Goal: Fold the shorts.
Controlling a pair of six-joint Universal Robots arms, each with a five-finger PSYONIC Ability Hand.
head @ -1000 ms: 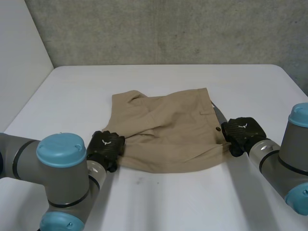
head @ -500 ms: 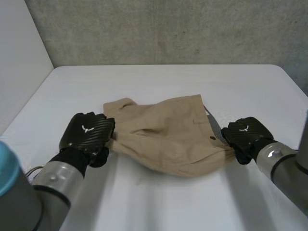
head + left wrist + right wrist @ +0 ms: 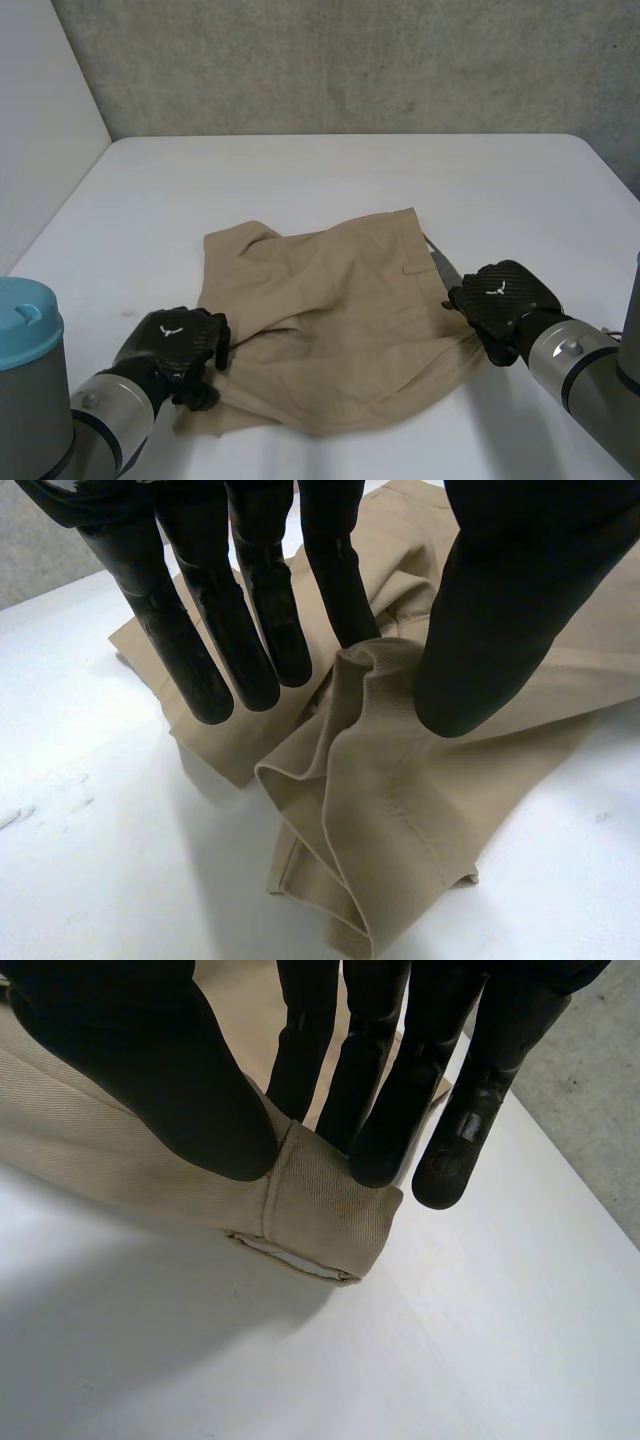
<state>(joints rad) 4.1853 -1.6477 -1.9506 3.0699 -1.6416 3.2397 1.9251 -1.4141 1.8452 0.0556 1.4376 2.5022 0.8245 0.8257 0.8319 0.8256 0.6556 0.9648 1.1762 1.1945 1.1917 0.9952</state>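
Left hand (image 3: 172, 345) pulled nearer, pinching shorts (image 3: 340, 300) at one end, right hand (image 3: 500, 298) pinching the other, lying crosswise.

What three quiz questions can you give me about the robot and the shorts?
1. True or false: the shorts are blue.
2. What does the right hand pinch between thumb and fingers? A) an edge of the shorts B) a cup C) nothing
3. Fill in: the shorts lie on a white ____.

Key: 1 false, they are tan; 2 A; 3 table.
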